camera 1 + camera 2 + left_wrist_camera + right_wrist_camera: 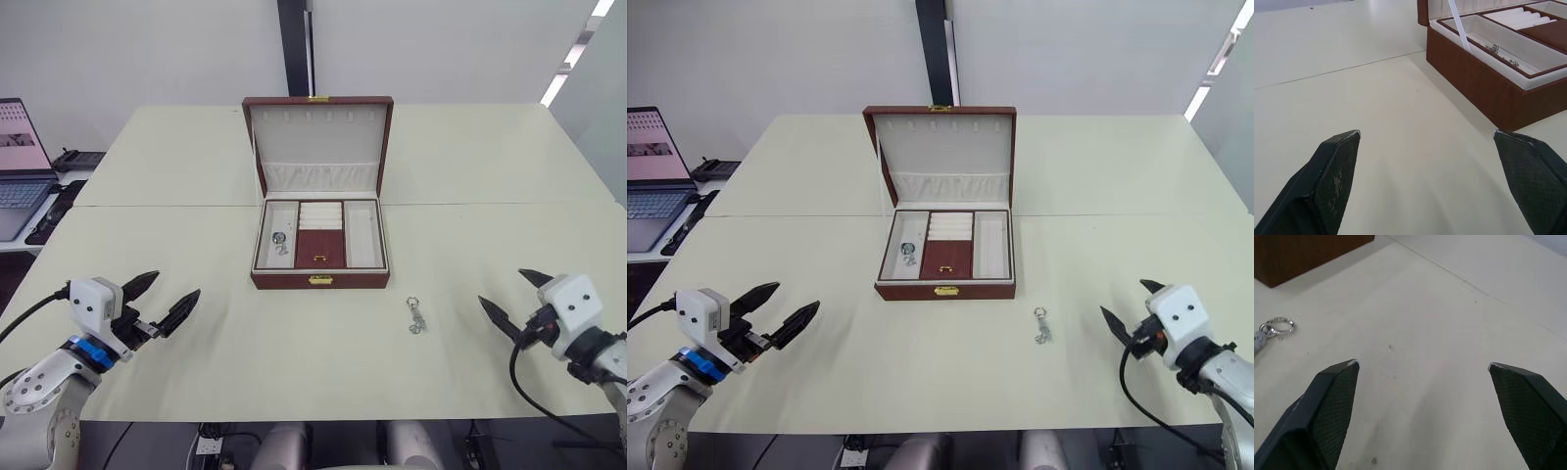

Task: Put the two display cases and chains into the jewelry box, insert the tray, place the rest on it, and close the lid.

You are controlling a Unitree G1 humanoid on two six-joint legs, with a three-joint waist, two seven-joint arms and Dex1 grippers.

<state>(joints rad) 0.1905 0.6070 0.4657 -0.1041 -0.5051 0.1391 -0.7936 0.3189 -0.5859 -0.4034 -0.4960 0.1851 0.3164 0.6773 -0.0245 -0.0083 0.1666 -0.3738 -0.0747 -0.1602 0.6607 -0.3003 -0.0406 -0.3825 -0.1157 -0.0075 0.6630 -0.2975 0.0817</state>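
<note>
Left gripper (168, 300) low over the pale cream counter (294, 343), black jaws spread wide and gripping nothing, tips aimed toward the box's near left corner. Right gripper (516, 298) likewise low over the counter, jaws wide apart and empty.

Ahead of both sets of jaws and between them: large rectangular reddish-brown wood-look jewelry box (320, 279) with small gold front clasp, hinged lid (317, 144) standing upright, cream-lined with a gathered pocket and a row of hooks. Seated in the box, shallow reddish-brown tray (319, 247) with cream side compartments, cream ring rolls and a brown centre panel with a gold pull. One short silvery ringed trinket (280, 241) lying in the tray's side compartment nearest the left jaws; other side compartment bare. White ribbon stay (1459, 25) slanting from lid to box wall.

Second silvery ring-and-dangle trinket (415, 315) flat on the counter, ahead of the right jaws and toward the box, just short of its near right corner, well apart from the jaws.
</note>
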